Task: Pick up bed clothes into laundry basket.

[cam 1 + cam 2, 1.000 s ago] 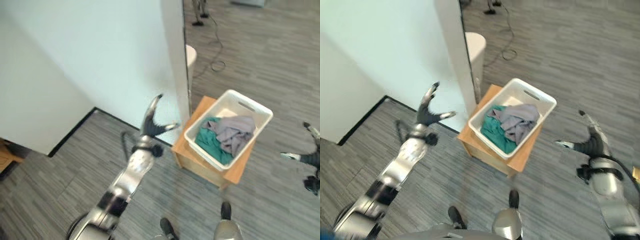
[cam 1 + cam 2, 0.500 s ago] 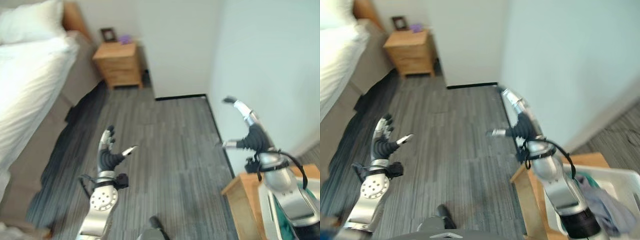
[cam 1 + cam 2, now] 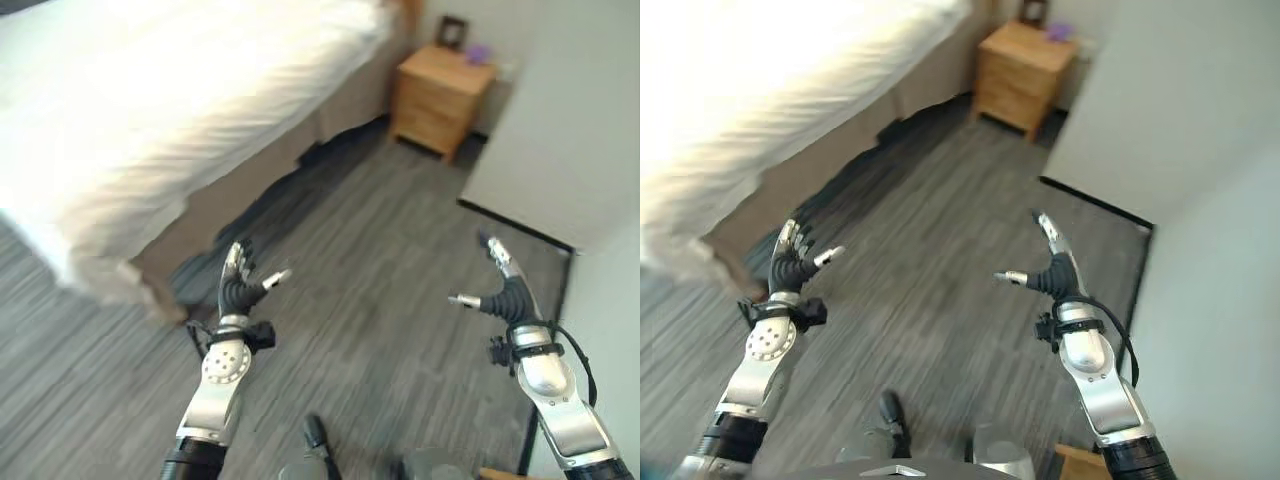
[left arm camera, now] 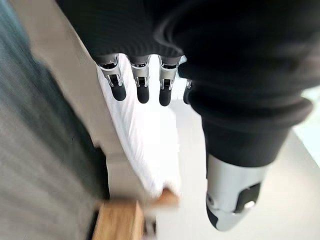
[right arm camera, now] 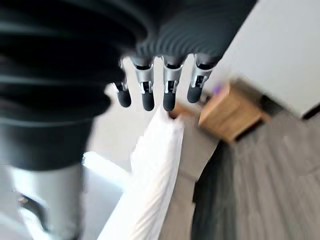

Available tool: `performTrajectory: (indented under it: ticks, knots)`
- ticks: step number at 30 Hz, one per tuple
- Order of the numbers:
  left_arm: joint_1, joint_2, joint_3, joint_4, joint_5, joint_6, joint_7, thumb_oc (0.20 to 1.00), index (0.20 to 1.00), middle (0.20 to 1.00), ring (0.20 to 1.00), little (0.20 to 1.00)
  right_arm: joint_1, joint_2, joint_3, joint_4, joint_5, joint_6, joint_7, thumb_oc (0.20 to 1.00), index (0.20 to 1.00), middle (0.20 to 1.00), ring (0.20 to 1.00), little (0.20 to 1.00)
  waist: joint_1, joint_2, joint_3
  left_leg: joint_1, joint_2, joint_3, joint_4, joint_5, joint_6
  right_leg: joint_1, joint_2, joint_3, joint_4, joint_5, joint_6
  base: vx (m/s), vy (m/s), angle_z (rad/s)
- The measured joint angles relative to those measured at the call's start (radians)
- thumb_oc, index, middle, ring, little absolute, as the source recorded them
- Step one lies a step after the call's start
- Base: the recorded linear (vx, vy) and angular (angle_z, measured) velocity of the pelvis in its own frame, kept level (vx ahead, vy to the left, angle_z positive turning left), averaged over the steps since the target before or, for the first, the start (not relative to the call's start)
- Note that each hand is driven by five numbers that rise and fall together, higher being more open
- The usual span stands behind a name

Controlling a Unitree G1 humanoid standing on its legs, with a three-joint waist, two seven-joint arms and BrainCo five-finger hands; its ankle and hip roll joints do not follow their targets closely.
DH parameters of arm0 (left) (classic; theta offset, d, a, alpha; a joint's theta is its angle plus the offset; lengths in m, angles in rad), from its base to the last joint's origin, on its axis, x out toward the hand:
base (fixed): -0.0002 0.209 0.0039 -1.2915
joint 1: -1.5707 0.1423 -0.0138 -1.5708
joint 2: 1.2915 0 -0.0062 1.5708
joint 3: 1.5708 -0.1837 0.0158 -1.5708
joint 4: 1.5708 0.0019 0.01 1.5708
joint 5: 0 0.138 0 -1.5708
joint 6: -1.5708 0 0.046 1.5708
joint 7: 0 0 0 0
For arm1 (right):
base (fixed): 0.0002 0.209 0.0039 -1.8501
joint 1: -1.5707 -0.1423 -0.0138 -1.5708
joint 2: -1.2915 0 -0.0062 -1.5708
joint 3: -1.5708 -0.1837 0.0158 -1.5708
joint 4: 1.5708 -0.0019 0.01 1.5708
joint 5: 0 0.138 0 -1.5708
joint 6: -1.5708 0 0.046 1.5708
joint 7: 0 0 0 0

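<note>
Left robot hand (image 3: 238, 288) and right robot hand (image 3: 503, 293) spread, empty, short of bed (image 3: 150, 120); risk: grabbing its edge sheet instead of clothes.

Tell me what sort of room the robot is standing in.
Most likely a bedroom: a bed with white bedding runs along one side, a wooden nightstand stands by its head, and grey wood-look flooring lies below both empty open hands, left hand and right hand.

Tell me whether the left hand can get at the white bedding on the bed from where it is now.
Probably not yet. The left hand is open and empty, held over bare floor, apart from the white bedding on the bed. Nothing stands between them, so stepping closer should bring it within reach.
</note>
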Motion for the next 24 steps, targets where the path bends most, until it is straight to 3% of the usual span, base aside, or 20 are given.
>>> performTrajectory:
  ticks: [1, 2, 3, 4, 5, 6, 7, 8, 9, 10, 11, 13, 15, 16, 17, 18, 19, 21, 23, 24]
  knots:
    - [0.05, -0.018, 0.023, -0.058, -0.013, 0.003, -0.009, 1.0, 1.0, 1.0, 1.0, 1.0, 0.002, -0.003, -0.001, -0.003, 0.008, 0.0, -0.008, 1.0, 1.0, 1.0, 1.0, 1.0, -0.003, 0.032, 0.003, -0.052, 0.035, -0.055, 0.042, -0.023, -0.027, -0.035, 0.085, 0.135, 0.092, -0.083, -0.022, 0.21, -0.121, 1.33]
    - [0.063, -0.028, 0.016, -0.069, -0.014, -0.024, -0.012, 1.0, 1.0, 1.0, 1.0, 1.0, 0.037, -0.019, -0.011, -0.013, 0.009, -0.008, -0.012, 1.0, 1.0, 1.0, 1.0, 1.0, -0.021, 0.055, -0.012, -0.103, 0.038, -0.115, 0.054, -0.047, -0.053, 0.0, 0.14, 0.192, 0.014, -0.093, -0.021, 0.46, -0.235, 2.13]
    - [0.028, -0.033, 0.01, -0.013, -0.015, -0.03, -0.029, 1.0, 1.0, 1.0, 1.0, 1.0, 0.028, -0.018, -0.012, 0.028, 0.009, 0.003, -0.006, 1.0, 1.0, 1.0, 1.0, 1.0, -0.023, 0.014, -0.005, -0.097, -0.021, -0.081, 0.071, -0.054, -0.042, 0.048, 0.072, 0.124, -0.056, -0.05, -0.024, 0.45, -0.26, 2.68]
    - [0.0, -0.047, -0.002, 0.041, -0.017, -0.017, -0.037, 1.0, 1.0, 1.0, 1.0, 1.0, 0.026, -0.017, -0.011, 0.058, 0.012, 0.021, -0.007, 1.0, 1.0, 1.0, 1.0, 1.0, -0.038, -0.013, 0.002, -0.101, -0.067, -0.071, 0.179, -0.082, -0.048, 0.059, 0.023, 0.083, -0.005, -0.064, -0.005, 0.36, -0.187, 2.48]
    - [0.003, -0.061, -0.002, 0.061, -0.018, -0.011, -0.039, 1.0, 1.0, 1.0, 1.0, 1.0, 0.02, -0.026, 0.0, 0.075, 0.016, 0.031, -0.005, 1.0, 1.0, 1.0, 1.0, 1.0, -0.05, -0.019, 0.008, -0.089, -0.083, -0.079, 0.291, -0.116, -0.042, 0.038, 0.002, 0.101, 0.122, -0.081, 0.016, 0.35, -0.202, 1.87]
    - [0.06, -0.08, 0.007, 0.032, -0.018, -0.014, -0.038, 1.0, 1.0, 1.0, 1.0, 1.0, 0.015, -0.064, 0.026, 0.051, 0.017, 0.032, -0.002, 1.0, 1.0, 1.0, 1.0, 1.0, -0.046, 0.068, -0.021, -0.013, -0.007, -0.173, 0.251, -0.225, -0.031, -0.103, 0.087, 0.205, 0.338, -0.117, 0.008, 0.23, -0.127, 1.24]
    - [0.066, -0.065, 0.023, 0.015, -0.018, -0.026, -0.04, 1.0, 1.0, 1.0, 1.0, 1.0, -0.019, -0.035, 0.032, 0.054, 0.017, 0.024, -0.002, 1.0, 1.0, 1.0, 1.0, 1.0, -0.034, 0.056, -0.023, -0.007, -0.022, -0.197, 0.189, -0.223, -0.08, -0.151, 0.078, 0.257, 0.292, -0.144, 0.007, 0.26, -0.211, 1.13]
    - [0.04, -0.045, 0.051, 0.016, -0.024, -0.028, -0.042, 1.0, 1.0, 1.0, 1.0, 1.0, -0.053, -0.023, 0.043, 0.048, 0.018, 0.021, -0.005, 1.0, 1.0, 1.0, 1.0, 1.0, -0.035, 0.056, -0.006, -0.006, -0.014, -0.233, 0.15, -0.213, -0.06, -0.182, 0.06, 0.33, 0.18, -0.14, 0.017, 0.17, -0.29, 1.2]
    - [0.017, -0.028, 0.055, 0.013, -0.039, -0.028, -0.044, 1.0, 1.0, 1.0, 1.0, 1.0, -0.077, -0.024, 0.051, 0.049, 0.019, 0.024, 0.004, 1.0, 1.0, 1.0, 1.0, 1.0, -0.041, 0.042, 0.009, 0.002, 0.005, -0.221, 0.094, -0.139, -0.045, -0.203, 0.029, 0.321, 0.062, -0.086, 0.042, 0.26, -0.369, 1.49]
    - [0.017, -0.014, 0.058, 0.009, -0.041, -0.029, -0.05, 1.0, 1.0, 1.0, 1.0, 1.0, -0.094, -0.015, 0.068, 0.058, 0.031, 0.023, 0.013, 1.0, 1.0, 1.0, 1.0, 1.0, -0.032, 0.004, 0.007, 0.045, 0.015, -0.212, 0.022, -0.105, -0.089, -0.182, -0.01, 0.313, -0.065, -0.016, 0.042, 0.28, -0.38, 1.3]
    - [0.025, -0.012, 0.06, 0.04, -0.045, -0.029, -0.057, 1.0, 1.0, 1.0, 1.0, 1.0, -0.131, 0.013, 0.101, 0.124, 0.046, 0.02, 0.018, 1.0, 1.0, 1.0, 1.0, 1.0, -0.018, -0.03, 0.004, 0.112, 0.031, -0.228, -0.04, -0.107, -0.12, -0.153, -0.019, 0.266, -0.049, 0.063, 0.065, 0.18, -0.232, 0.96]
    - [0.087, -0.03, 0.045, 0.034, -0.073, -0.023, -0.069, 1.0, 1.0, 1.0, 1.0, 1.0, -0.139, 0.05, 0.118, 0.154, 0.065, 0.027, 0.038, 1.0, 1.0, 1.0, 1.0, 1.0, -0.011, -0.074, -0.011, 0.144, 0.057, -0.232, -0.015, -0.164, -0.134, -0.116, -0.02, 0.203, -0.032, 0.078, 0.067, 0.03, -0.194, 0.73]
    - [0.119, -0.047, 0.023, 0.032, -0.084, -0.017, -0.08, 1.0, 1.0, 1.0, 1.0, 1.0, -0.145, 0.034, 0.099, 0.116, 0.078, 0.018, 0.04, 1.0, 1.0, 1.0, 1.0, 1.0, -0.01, -0.073, -0.013, 0.091, 0.057, -0.182, 0.142, -0.173, -0.159, -0.101, -0.014, 0.185, -0.076, 0.08, 0.063, -0.09, -0.223, 0.67]
    - [0.072, -0.089, 0.013, 0.051, -0.094, -0.019, -0.082, 1.0, 1.0, 1.0, 1.0, 1.0, -0.137, -0.018, 0.048, 0.103, 0.079, 0.017, 0.038, 1.0, 1.0, 1.0, 1.0, 1.0, -0.034, -0.042, -0.013, 0.011, 0.115, -0.012, 0.288, -0.085, -0.189, -0.071, -0.024, 0.072, -0.108, 0.145, -0.011, -0.05, -0.083, 1.04]
    - [0.045, -0.111, 0.011, 0.056, -0.096, -0.018, -0.08, 1.0, 1.0, 1.0, 1.0, 1.0, -0.148, -0.026, 0.03, 0.127, 0.079, 0.029, 0.037, 1.0, 1.0, 1.0, 1.0, 1.0, -0.037, -0.055, 0.0, -0.019, 0.138, 0.074, 0.321, -0.087, -0.178, -0.063, -0.019, 0.064, -0.114, 0.147, -0.02, 0.02, -0.041, 0.81]
    - [0.05, -0.112, 0.011, 0.052, -0.096, -0.018, -0.081, 1.0, 1.0, 1.0, 1.0, 1.0, -0.152, -0.028, 0.029, 0.127, 0.078, 0.03, 0.037, 1.0, 1.0, 1.0, 1.0, 1.0, -0.027, -0.059, 0.001, -0.007, 0.147, 0.137, 0.297, -0.08, -0.167, -0.062, -0.015, 0.065, -0.123, 0.148, -0.029, 0.03, 0.005, 0.12]
    - [0.055, -0.111, 0.012, 0.052, -0.096, -0.017, -0.084, 1.0, 1.0, 1.0, 1.0, 1.0, -0.142, -0.024, 0.025, 0.111, 0.078, 0.024, 0.036, 1.0, 1.0, 1.0, 1.0, 1.0, -0.043, -0.049, 0.005, 0.009, 0.19, 0.262, 0.281, -0.079, -0.164, -0.044, -0.002, 0.044, -0.154, 0.157, -0.039, 0.04, 0.03, -0.02]
    - [0.075, -0.107, 0.013, 0.048, -0.095, -0.009, -0.099, 1.0, 1.0, 1.0, 1.0, 1.0, -0.123, -0.02, 0.022, 0.093, 0.08, 0.022, 0.039, 1.0, 1.0, 1.0, 1.0, 1.0, -0.088, -0.027, 0.011, 0.06, 0.213, 0.397, 0.212, -0.073, -0.159, -0.001, 0.001, 0.006, -0.2, 0.167, -0.036, 0.01, 0.04, 0.2]
    - [0.111, -0.11, 0.012, 0.05, -0.095, -0.002, -0.121, 1.0, 1.0, 1.0, 1.0, 1.0, -0.08, -0.034, 0.014, 0.077, 0.086, 0.023, 0.044, 1.0, 1.0, 1.0, 1.0, 1.0, -0.111, 0.035, 0.008, 0.161, 0.189, 0.359, 0.069, -0.038, -0.134, 0.037, 0.023, 0.016, -0.243, 0.19, -0.012, 0.03, 0.04, -0.14]
    - [0.108, -0.112, 0.014, 0.051, -0.094, 0.001, -0.129, 1.0, 1.0, 1.0, 1.0, 1.0, -0.059, -0.034, 0.0, 0.08, 0.087, 0.025, 0.05, 1.0, 1.0, 1.0, 1.0, 1.0, -0.124, 0.055, 0.008, 0.183, 0.175, 0.337, 0.02, -0.049, -0.153, 0.041, 0.022, 0.014, -0.25, 0.202, -0.001, 0.05, 0.029, 0.01]
